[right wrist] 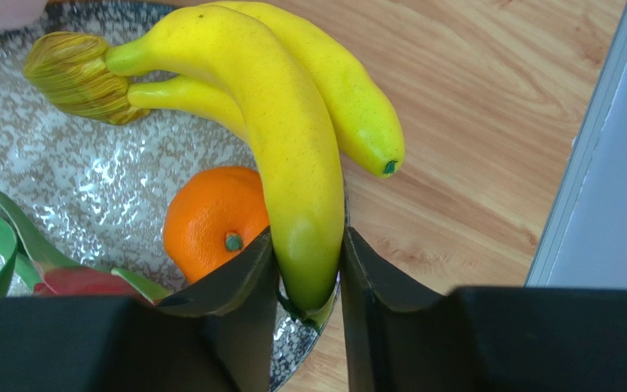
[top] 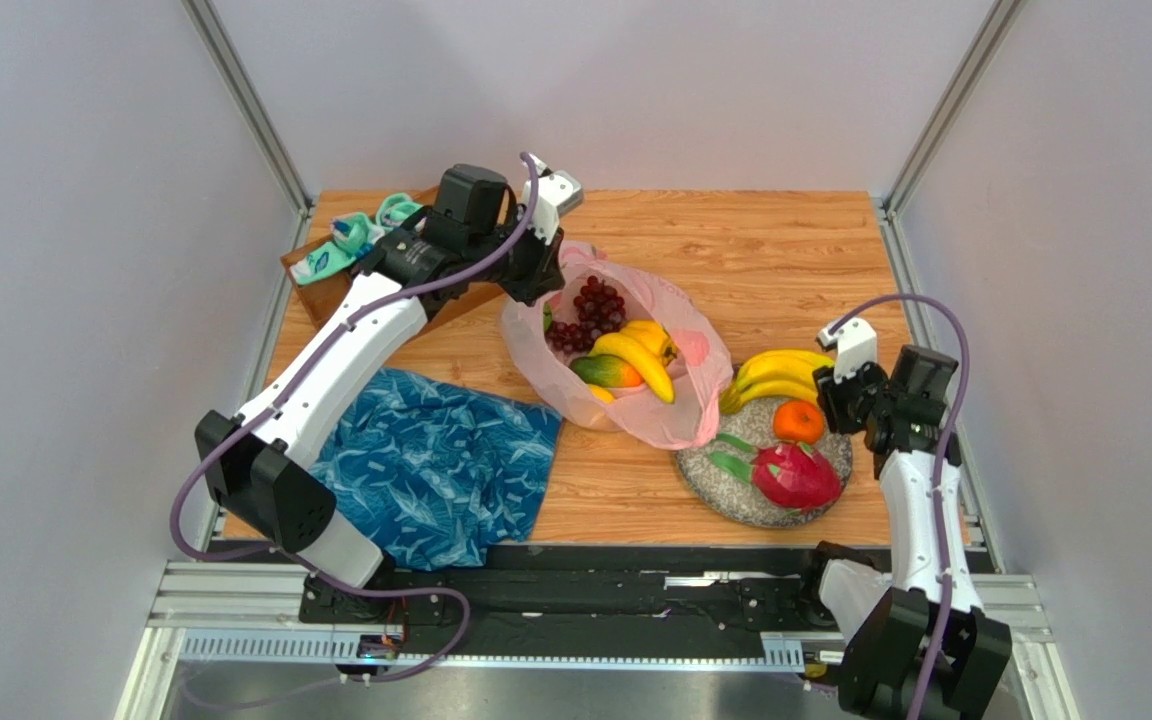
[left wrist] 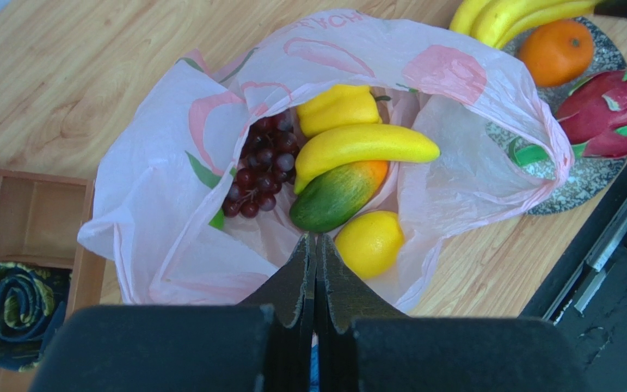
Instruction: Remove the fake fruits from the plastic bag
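The pale-pink plastic bag (top: 683,393) lies open mid-table. Inside it are dark grapes (left wrist: 259,167), a yellow pepper (left wrist: 337,106), a single banana (left wrist: 366,145), a green-orange mango (left wrist: 337,196) and a lemon (left wrist: 368,242). My left gripper (top: 537,282) is at the bag's back-left rim, jaws pressed together (left wrist: 315,238), empty and well above the fruit. My right gripper (top: 835,398) is partly open around the tip of a banana bunch (right wrist: 284,122) that rests on the rim of a speckled plate (right wrist: 88,180). An orange (top: 799,422) and a magenta dragon fruit (top: 796,474) lie on the plate.
A blue leaf-patterned cloth (top: 432,465) lies front left, partly under the left arm. A wooden tray (top: 312,293) with rolled cloths sits at the back left. Metal posts and grey walls close both sides. A black rail runs along the near edge.
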Robot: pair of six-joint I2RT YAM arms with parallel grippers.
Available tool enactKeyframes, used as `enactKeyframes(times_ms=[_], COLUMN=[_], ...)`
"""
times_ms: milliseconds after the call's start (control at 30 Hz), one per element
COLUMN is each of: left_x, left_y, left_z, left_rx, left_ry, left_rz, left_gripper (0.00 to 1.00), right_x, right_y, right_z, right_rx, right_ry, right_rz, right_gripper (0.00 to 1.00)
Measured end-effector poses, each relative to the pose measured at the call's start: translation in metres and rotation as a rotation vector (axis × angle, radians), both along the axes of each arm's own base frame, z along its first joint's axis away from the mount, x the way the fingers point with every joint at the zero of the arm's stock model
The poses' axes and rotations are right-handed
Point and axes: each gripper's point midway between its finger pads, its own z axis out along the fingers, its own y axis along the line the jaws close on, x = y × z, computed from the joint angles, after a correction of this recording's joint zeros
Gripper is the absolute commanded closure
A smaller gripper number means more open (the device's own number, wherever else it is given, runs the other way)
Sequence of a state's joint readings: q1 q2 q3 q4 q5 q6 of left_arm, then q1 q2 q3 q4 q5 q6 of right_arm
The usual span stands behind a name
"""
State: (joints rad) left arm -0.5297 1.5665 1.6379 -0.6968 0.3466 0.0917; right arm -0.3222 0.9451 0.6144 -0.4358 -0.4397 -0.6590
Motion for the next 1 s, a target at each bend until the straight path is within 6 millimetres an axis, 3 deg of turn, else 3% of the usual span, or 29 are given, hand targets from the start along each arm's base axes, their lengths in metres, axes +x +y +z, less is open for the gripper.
enactKeyframes(times_ms=[133, 300, 367, 400, 467, 567, 667, 733, 833, 867, 900, 1000], left_x=[-0.003, -0.005, -0.008, -0.009, -0.012, -0.017, -0.021, -0.024, -0.027, -0.027, -0.028, -0.030], left_y=[0.001, 0.002, 0.002, 0.002, 0.001, 0.001, 0.001, 0.001, 0.001, 0.000, 0.000, -0.001], left_z=[0.010, 0.012, 0.011, 0.011, 0.011, 0.009, 0.002, -0.004, -0.008, -0.008, -0.008, -0.008], left_rx=[-0.013, -0.013, -0.015, -0.017, -0.024, -0.038, -0.058, -0.070, -0.079, -0.083, -0.085, -0.085], left_ry=[-0.026, -0.036, -0.034, -0.032, -0.027, -0.006, 0.028, 0.059, 0.091, 0.095, 0.095, 0.103], left_rz=[-0.003, -0.016, -0.025, -0.029, -0.039, -0.035, -0.015, 0.003, 0.016, 0.016, 0.012, 0.006], left_gripper=[1.00, 1.00, 1.00, 1.00, 1.00, 1.00, 1.00, 1.00, 1.00, 1.00, 1.00, 1.00], right_x=[-0.020, -0.021, -0.025, -0.026, -0.022, -0.001, 0.018, 0.025, 0.038, 0.049, 0.051, 0.061], right_y=[-0.002, -0.003, 0.001, 0.005, 0.018, 0.053, 0.117, 0.163, 0.206, 0.215, 0.224, 0.236], right_z=[-0.031, -0.027, -0.021, -0.015, 0.008, 0.078, 0.147, 0.166, 0.148, 0.126, 0.116, 0.057], right_rx=[-0.049, -0.090, -0.072, -0.058, -0.027, 0.030, 0.075, 0.119, 0.149, 0.150, 0.150, 0.117], right_ry=[0.070, 0.068, 0.103, 0.110, 0.099, -0.031, -0.163, -0.189, -0.111, -0.043, -0.013, 0.144], right_rz=[-0.004, -0.015, -0.019, -0.015, 0.023, 0.142, 0.340, 0.479, 0.602, 0.621, 0.643, 0.683], right_gripper=[0.39, 0.29, 0.17, 0.17, 0.21, 0.26, 0.44, 0.51, 0.52, 0.52, 0.51, 0.47])
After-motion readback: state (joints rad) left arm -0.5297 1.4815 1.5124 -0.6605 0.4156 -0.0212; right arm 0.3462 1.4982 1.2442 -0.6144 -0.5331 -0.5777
